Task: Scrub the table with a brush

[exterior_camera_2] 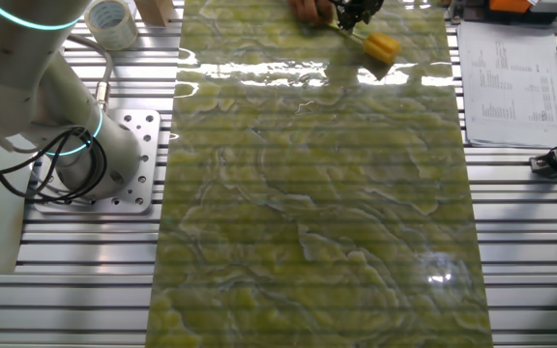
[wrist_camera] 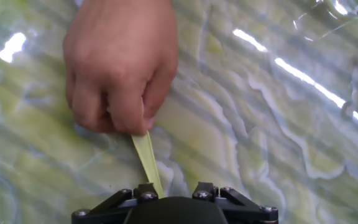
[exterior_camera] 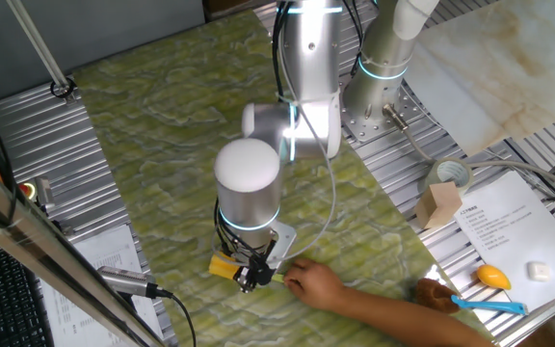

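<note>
The end effector (exterior_camera: 251,278) sits low over the surface (exterior_camera: 162,145), right at the brush (exterior_camera: 229,267) handle. I cannot tell if its fingers pinch the handle. The yellow head sticks out on one side. On the other side, a person's hand (wrist_camera: 122,62) holds the handle's tip.

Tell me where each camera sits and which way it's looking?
One fixed view: high up, opposite the arm's base, looking down on the yellow-green marbled table, the silver arm and two-finger gripper, and a person's hand.
The other fixed view: above, looking down the table toward the small yellow brush with a blocky head at the far end; arm base at left.
Hand view: looks along the fingers at the hand pinching the brush handle.
All three share the hand and brush.
</note>
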Controlling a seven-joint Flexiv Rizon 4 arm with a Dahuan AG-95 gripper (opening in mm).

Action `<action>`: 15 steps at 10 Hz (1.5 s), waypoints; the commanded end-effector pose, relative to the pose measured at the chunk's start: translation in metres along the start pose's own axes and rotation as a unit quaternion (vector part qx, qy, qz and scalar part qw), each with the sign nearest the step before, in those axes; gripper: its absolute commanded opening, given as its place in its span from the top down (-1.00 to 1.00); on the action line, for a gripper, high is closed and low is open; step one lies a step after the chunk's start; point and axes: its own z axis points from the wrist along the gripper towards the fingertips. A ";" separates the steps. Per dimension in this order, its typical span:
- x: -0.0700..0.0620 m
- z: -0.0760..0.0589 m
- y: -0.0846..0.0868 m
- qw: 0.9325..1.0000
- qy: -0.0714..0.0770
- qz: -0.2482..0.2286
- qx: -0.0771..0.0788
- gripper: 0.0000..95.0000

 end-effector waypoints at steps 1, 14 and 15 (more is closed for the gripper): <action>0.000 0.002 0.006 1.000 -0.003 -0.006 -0.004 0.20; -0.012 0.008 0.027 1.000 -0.007 -0.009 -0.006 0.60; -0.012 0.007 0.027 1.000 -0.006 -0.011 -0.006 0.60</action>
